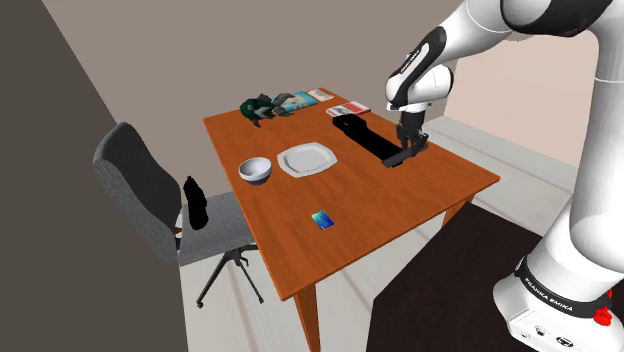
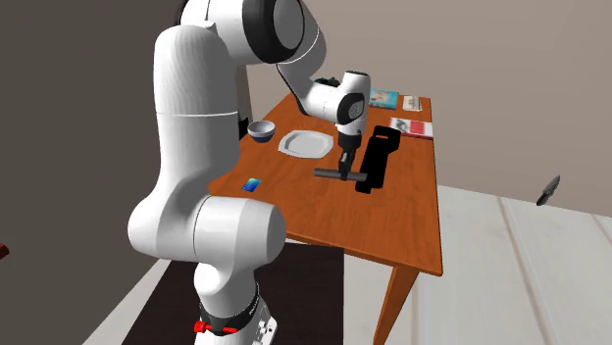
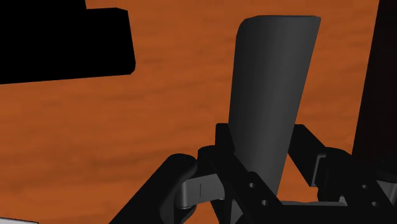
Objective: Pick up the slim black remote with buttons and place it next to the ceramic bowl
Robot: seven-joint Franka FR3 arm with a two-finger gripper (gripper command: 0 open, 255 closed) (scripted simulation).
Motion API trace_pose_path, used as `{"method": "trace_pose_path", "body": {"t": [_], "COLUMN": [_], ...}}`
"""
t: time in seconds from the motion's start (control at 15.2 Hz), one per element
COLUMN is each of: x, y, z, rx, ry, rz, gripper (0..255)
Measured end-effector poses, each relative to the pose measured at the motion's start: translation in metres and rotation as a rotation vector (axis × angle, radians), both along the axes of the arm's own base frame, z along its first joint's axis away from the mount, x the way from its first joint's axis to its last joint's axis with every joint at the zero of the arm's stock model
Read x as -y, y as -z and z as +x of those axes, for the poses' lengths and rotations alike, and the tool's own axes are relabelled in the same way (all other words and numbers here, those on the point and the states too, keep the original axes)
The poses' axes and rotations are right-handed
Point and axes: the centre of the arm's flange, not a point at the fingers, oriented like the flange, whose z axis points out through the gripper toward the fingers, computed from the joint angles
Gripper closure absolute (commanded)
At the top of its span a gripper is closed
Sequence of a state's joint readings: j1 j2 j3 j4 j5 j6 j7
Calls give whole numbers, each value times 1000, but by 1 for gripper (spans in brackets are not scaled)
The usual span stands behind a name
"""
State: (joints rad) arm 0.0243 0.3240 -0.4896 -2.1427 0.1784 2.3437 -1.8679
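The black gripper (image 1: 408, 150) is clamping its two fingers on the slim dark remote (image 1: 397, 160), low over the orange-brown table (image 1: 380, 205) and near the edge on the shoulder view's right. From this angle the remote is looking like a short dark stub under the hand, and I cannot tell whether it is resting on the wood or hanging just clear of it.

The second exterior view is giving the remote's length: here the remote (image 2: 329, 173) is sticking out level from the gripper (image 2: 343, 169) toward that view's left, beside a long black block (image 2: 373, 157) that is lying flat on the table (image 2: 402, 221). The white arm (image 2: 196, 127) is bending down over it from the foreground.

The wrist view is making the grip plain: the gripper (image 3: 264, 146) is pressing on both sides of the remote (image 3: 273, 76), which is reading as smooth dark grey here and reaching away from the hand over the table (image 3: 159, 114).

The pale bowl (image 1: 255, 170) is sitting well apart from the remote, toward the shoulder view's left, with a white plate (image 1: 306, 159) just beside it and the long black block (image 1: 365, 137) lying between plate and gripper. A small blue card (image 1: 321, 220) is lying nearer the front edge. The shoulder view is also taking in a grey chair (image 1: 140, 185) with a black bottle (image 1: 195, 203) standing on its seat
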Motion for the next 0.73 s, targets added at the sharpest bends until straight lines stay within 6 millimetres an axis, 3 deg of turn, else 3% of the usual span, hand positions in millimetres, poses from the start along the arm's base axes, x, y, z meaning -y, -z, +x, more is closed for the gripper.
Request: {"method": "trace_pose_path", "body": {"t": [0.13, 0.73], "x": [-5, -105], "y": [-6, -4], "z": [3, 55], "rx": [0, -1], "ry": [0, -2], "rz": [0, 0], "gripper": [255, 255]}}
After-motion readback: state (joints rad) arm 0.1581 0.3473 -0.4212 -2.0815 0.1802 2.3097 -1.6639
